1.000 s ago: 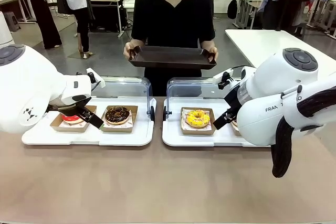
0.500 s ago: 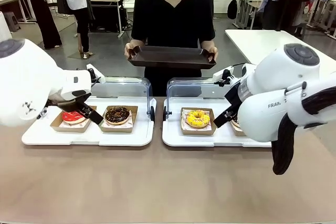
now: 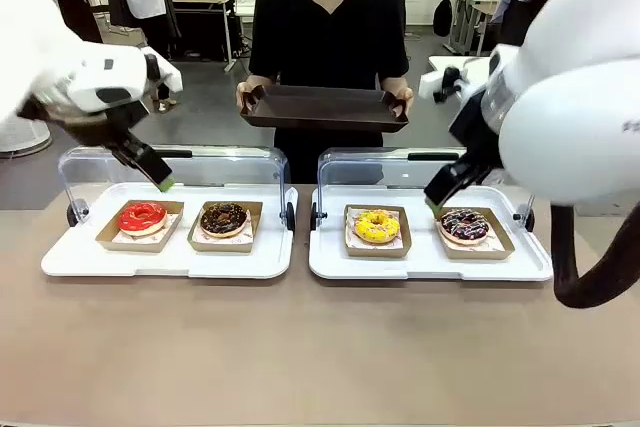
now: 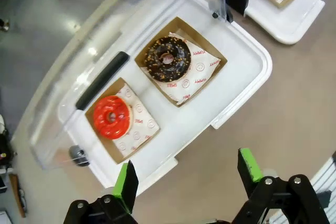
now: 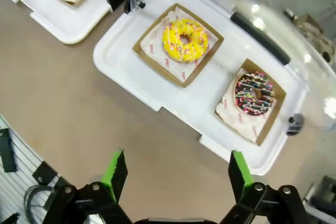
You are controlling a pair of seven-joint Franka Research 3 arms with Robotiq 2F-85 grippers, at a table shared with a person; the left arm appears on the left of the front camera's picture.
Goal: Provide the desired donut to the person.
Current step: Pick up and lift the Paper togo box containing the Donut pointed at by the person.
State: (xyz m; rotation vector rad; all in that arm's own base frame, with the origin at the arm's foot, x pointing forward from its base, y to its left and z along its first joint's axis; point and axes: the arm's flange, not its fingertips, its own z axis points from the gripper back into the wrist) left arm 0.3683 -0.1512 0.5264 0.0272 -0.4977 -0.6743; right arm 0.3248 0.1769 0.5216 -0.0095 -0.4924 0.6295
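Left end effector and right end effector gape wide, empty, above donut trays, lids raised.

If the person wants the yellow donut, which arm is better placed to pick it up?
Probably the right: the open right gripper hangs above the right tray, which holds the yellow donut; the left gripper hangs above the left tray.

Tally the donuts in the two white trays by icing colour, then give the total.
Red donut: 1
Yellow donut: 1
Chocolate donuts, one beside the red, one beside the yellow: 2
Total: 4
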